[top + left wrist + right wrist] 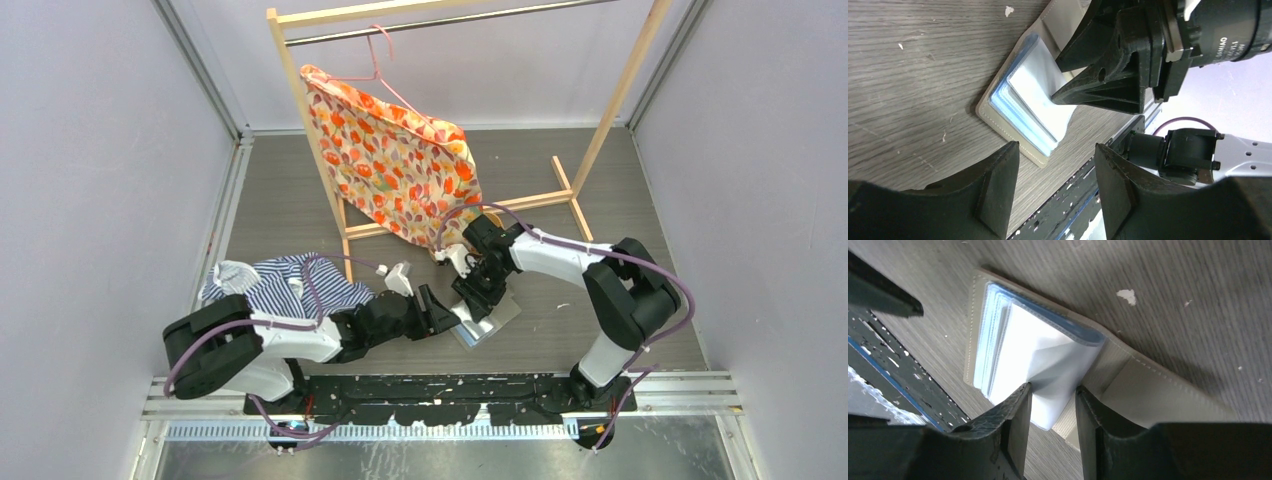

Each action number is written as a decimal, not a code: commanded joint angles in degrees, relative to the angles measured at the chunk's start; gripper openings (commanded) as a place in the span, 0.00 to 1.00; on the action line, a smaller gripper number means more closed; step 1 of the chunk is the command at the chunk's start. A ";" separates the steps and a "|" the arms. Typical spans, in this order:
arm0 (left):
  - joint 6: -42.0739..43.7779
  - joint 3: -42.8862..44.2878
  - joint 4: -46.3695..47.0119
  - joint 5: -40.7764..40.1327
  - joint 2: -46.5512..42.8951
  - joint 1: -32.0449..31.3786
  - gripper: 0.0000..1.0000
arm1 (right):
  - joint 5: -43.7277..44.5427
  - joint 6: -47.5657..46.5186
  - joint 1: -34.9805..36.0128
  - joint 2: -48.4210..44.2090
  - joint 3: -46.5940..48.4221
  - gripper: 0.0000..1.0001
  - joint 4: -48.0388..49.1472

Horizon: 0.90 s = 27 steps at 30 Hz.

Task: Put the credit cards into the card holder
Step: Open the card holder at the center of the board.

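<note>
The taupe card holder (497, 320) lies open on the table, its clear bluish sleeves up; it shows in the left wrist view (985, 111) and the right wrist view (1158, 400). The top sleeve of the stack shines white with reflected light, also seen in the left wrist view (1040, 82). My right gripper (1052, 392) is directly over it, jaws partly apart, one corner of the top sleeve between the fingertips. It also shows in the left wrist view (1058, 75). My left gripper (1055, 150) is open and empty, just left of the holder. No cards are in view.
A wooden clothes rack (600, 130) stands behind, with an orange floral garment (395, 160) on a pink hanger. A blue striped shirt (280, 285) lies at the left beside my left arm. The black base rail (450, 405) runs along the near edge.
</note>
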 commanded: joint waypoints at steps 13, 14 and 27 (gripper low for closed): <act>-3.35 7.56 13.37 -0.79 14.31 -0.36 0.58 | -3.56 3.02 -6.62 5.91 5.89 0.23 -6.93; -3.82 7.62 13.13 -0.96 14.61 -0.35 0.58 | -3.87 3.08 -6.86 6.06 5.85 0.23 -6.96; -7.88 8.23 3.18 -4.69 12.58 -1.01 0.64 | -6.67 4.57 -8.35 8.04 6.53 0.22 -7.28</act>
